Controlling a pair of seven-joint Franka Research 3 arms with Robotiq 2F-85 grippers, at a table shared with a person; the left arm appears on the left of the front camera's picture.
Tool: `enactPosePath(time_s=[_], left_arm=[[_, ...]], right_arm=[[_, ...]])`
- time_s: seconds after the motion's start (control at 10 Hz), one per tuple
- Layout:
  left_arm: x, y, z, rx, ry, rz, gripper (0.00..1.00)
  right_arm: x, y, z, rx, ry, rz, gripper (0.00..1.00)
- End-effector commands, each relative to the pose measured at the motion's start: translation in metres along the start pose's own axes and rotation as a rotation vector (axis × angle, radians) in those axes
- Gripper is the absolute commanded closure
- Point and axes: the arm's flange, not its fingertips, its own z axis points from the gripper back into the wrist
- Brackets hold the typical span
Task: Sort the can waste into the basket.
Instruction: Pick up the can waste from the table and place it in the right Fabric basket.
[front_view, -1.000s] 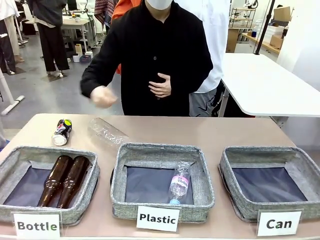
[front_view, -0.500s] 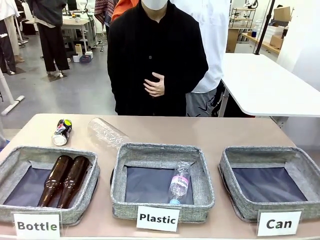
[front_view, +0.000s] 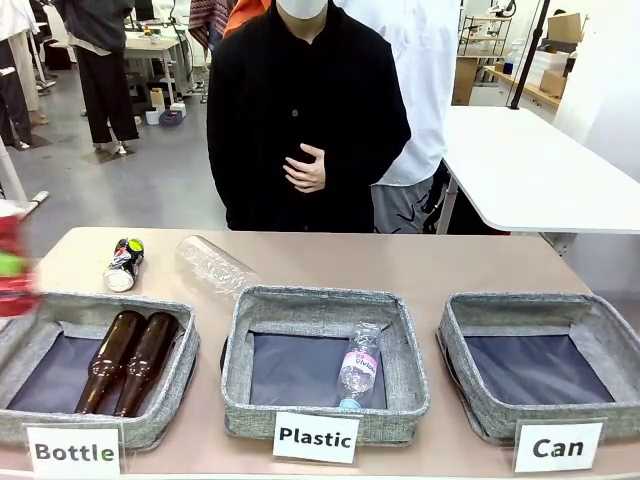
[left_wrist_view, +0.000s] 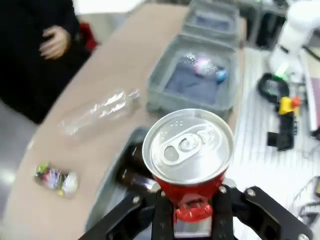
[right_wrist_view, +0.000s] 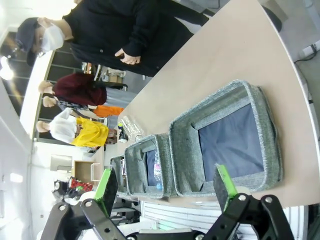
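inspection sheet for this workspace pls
surface: tan table, no spills seen
job's things: red can clamped in left gripper; dark can lying at the table's far left; Can basket without cans
clutter: clear bottle lying on table; labelled bottle in Plastic basket; two brown bottles in Bottle basket
grippers: left shut on red can; right gripper open, holding nothing
cables: nothing seen on the table
surroundings: person in black at far side; white table behind
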Motion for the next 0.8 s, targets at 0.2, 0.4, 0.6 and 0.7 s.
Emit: enactPosePath(time_s=[0.2,0.4,0.6,0.7], left_arm=[[0.129,0.012,-0.223,-0.120,0.027,-0.092,0.74],[0.190,-0.017,-0.341,0.012,0.025,-0.111,0.74],[0.232,-0.018,-0.435,0.005,0.108,-0.121,0.74],[0.250,-0.008,-0.456,-0.028,0.091,-0.068,0.74]], right_arm=[[0.002,0.000,0.001,0.026,-0.011,0.024,0.00],[0.002,0.000,0.001,0.026,-0.011,0.024,0.00],[0.002,0.000,0.001,0.026,-0.011,0.024,0.00],[0.002,0.000,0.001,0.026,-0.011,0.024,0.00]])
